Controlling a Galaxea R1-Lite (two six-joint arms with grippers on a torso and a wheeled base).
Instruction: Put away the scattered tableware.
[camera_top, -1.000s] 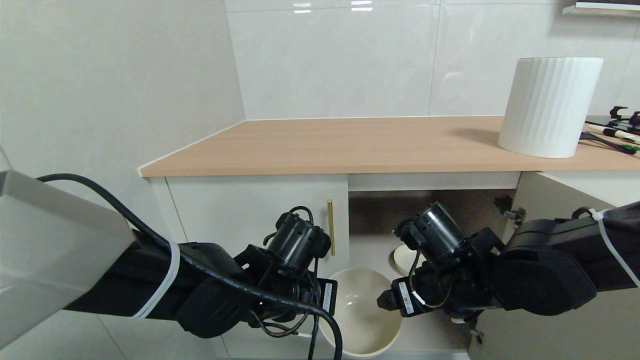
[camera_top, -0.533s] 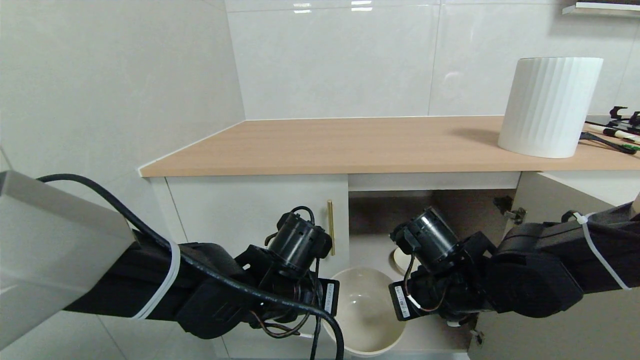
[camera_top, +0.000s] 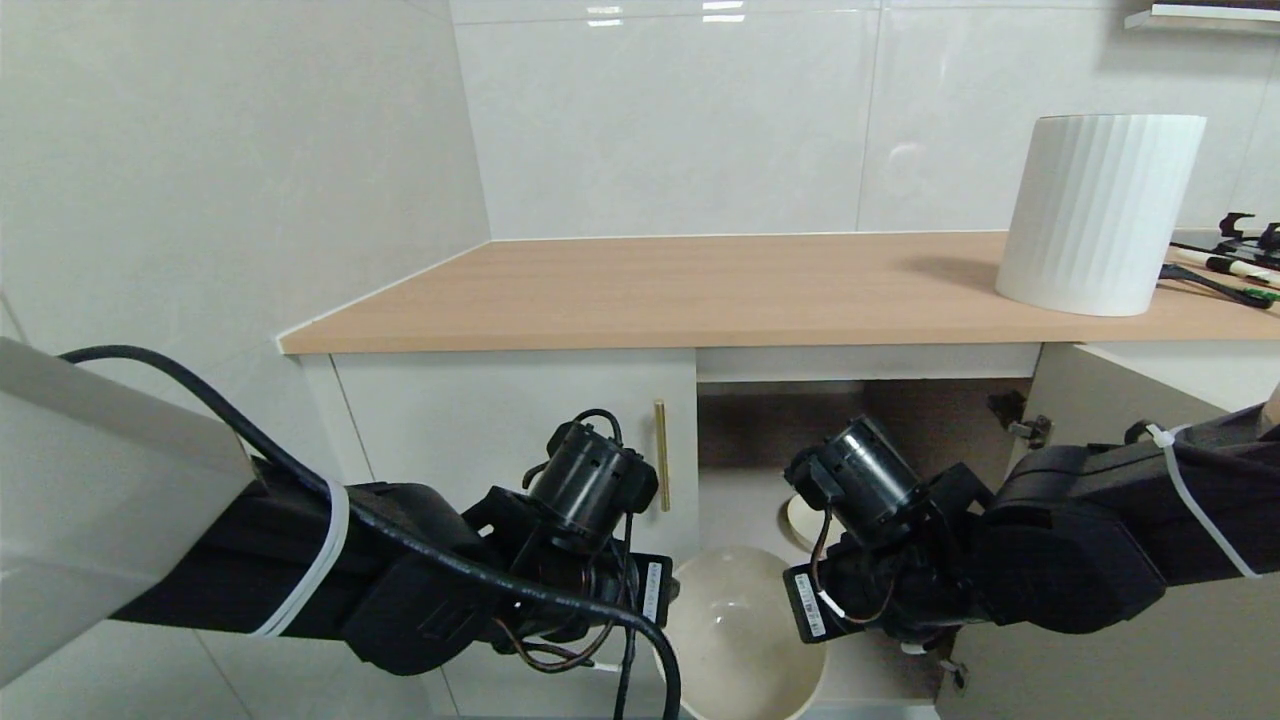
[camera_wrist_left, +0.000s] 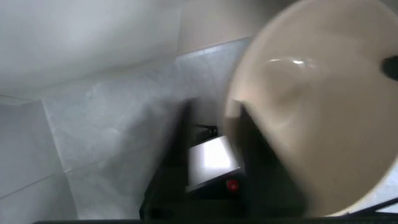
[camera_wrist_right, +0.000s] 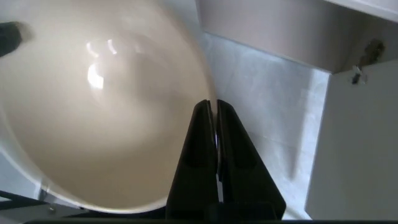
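Observation:
A large cream bowl (camera_top: 742, 640) hangs tilted in front of the open lower cabinet (camera_top: 900, 400), between both arms. My left gripper (camera_top: 662, 598) is opening at the bowl's left rim, and the bowl (camera_wrist_left: 317, 112) rises beside that gripper (camera_wrist_left: 217, 118) in the left wrist view. My right gripper (camera_top: 803, 610) is shut on the right rim; its fingers (camera_wrist_right: 216, 109) pinch the edge of the bowl (camera_wrist_right: 106, 106). A second pale dish (camera_top: 803, 520) lies on the cabinet floor behind the right wrist, partly hidden.
The wooden counter (camera_top: 650, 290) carries a white ribbed container (camera_top: 1100, 210) and some tools (camera_top: 1235, 265) at the far right. The left cabinet door (camera_top: 520, 440) is closed and has a brass handle (camera_top: 661, 455). The right door (camera_top: 1130, 400) stands open.
The bowl has shifted a little right and lower and tilted more. Both wrists have moved slightly with it, the left gripper opening and the right one now shut.

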